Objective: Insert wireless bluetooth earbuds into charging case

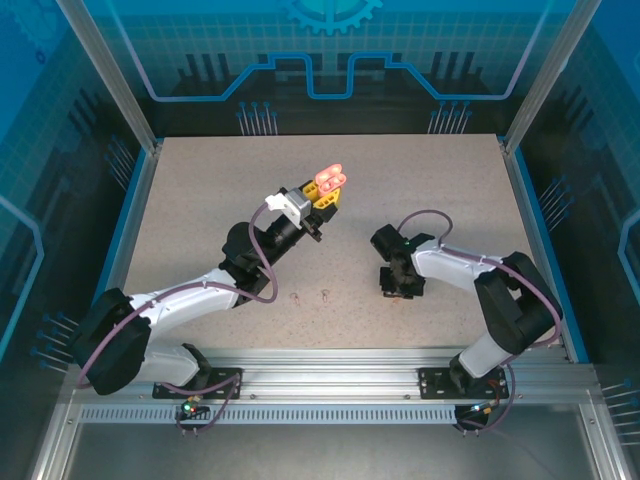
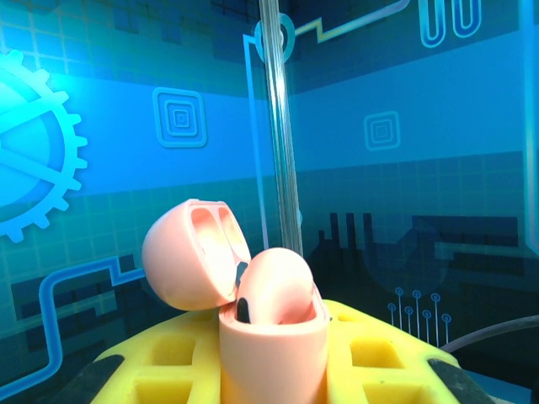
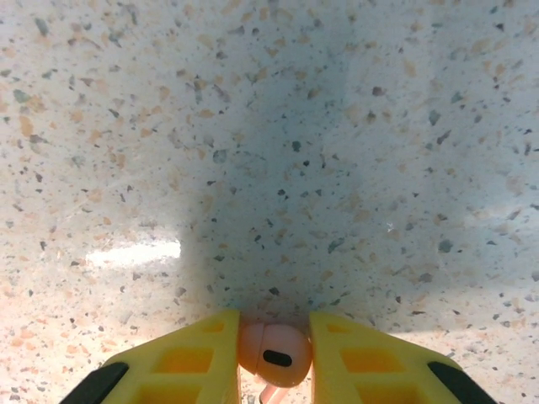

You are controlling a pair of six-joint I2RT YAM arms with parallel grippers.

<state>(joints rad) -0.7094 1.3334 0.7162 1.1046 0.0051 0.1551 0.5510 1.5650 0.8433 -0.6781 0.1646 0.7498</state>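
My left gripper (image 1: 324,196) is raised over the middle of the table and shut on the pink charging case (image 1: 331,179). In the left wrist view the case (image 2: 274,362) stands upright between the yellow fingers (image 2: 379,353), its lid (image 2: 187,252) swung open to the left. One salmon-pink earbud (image 2: 282,282) sits in it. My right gripper (image 1: 398,290) points down at the tabletop on the right. Its yellow fingers (image 3: 181,362) press both sides of a second salmon-pink earbud (image 3: 274,353), which has a dark oval spot and a stem pointing down towards the camera.
Two tiny pale stemmed pieces (image 1: 296,296) (image 1: 327,294) lie on the speckled table (image 1: 200,200) between the arms, near the front. Blue-lit walls and aluminium posts (image 2: 282,126) ring the table. A metal rail (image 1: 320,365) runs along the near edge.
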